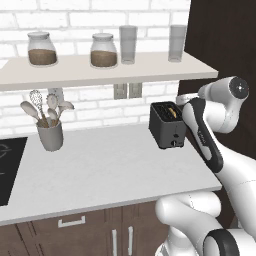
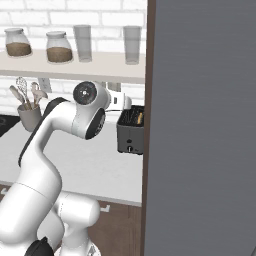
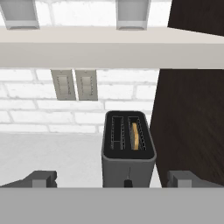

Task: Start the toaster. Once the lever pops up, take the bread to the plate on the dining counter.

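The black two-slot toaster (image 1: 167, 127) (image 2: 131, 132) (image 3: 129, 151) stands on the grey-white worktop (image 1: 110, 165), close to a dark cabinet wall. A tan slice of bread (image 3: 135, 135) (image 1: 173, 112) (image 2: 139, 118) sits low in its right-hand slot. The lever (image 3: 128, 181) shows on the toaster's front face. My gripper (image 3: 111, 181) is open and holds nothing. It hovers in front of and a little above the toaster, with one fingertip (image 3: 41, 178) well out to each side. The plate and the dining counter are out of view.
A shelf (image 1: 100, 70) with two jars and two glasses hangs above the toaster. Wall outlets (image 3: 76, 84) sit on the white brick behind it. A utensil holder (image 1: 49, 132) and a black cooktop (image 1: 7, 170) lie to the left. The tall dark cabinet panel (image 2: 200, 125) stands to the right.
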Robot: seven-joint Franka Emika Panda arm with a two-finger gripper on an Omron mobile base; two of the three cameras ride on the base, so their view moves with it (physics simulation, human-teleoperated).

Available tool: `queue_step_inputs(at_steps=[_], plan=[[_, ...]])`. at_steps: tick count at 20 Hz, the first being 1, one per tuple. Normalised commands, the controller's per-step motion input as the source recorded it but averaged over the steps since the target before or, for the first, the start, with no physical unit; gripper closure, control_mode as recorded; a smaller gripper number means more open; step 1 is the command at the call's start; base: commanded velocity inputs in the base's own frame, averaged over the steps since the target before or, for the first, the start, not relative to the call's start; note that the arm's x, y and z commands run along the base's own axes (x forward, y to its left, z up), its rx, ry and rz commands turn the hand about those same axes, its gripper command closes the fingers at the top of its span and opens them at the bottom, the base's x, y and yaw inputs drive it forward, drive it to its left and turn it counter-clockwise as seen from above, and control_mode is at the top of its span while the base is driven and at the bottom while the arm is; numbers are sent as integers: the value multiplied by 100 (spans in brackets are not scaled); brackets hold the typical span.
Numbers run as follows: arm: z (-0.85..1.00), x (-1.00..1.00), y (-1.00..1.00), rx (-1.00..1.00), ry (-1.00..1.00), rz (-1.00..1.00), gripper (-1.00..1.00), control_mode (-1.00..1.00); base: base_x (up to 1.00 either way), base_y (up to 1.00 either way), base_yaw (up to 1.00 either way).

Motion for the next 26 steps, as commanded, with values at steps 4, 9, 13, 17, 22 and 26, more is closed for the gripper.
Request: queue_step_inputs(at_steps=[4, 9, 13, 17, 22, 26], plan=[[0, 0, 0, 0, 0, 0, -100, -100, 0, 0, 0], [0, 0, 0, 0, 0, 0, -100, -100, 0, 0, 0], [0, 0, 0, 0, 0, 0, -100, -100, 0, 0, 0], [0, 0, 0, 0, 0, 0, -100, -100, 0, 0, 0], [0, 0, 0, 0, 0, 0, -100, -100, 0, 0, 0], [0, 0, 0, 0, 0, 0, -100, -100, 0, 0, 0]])
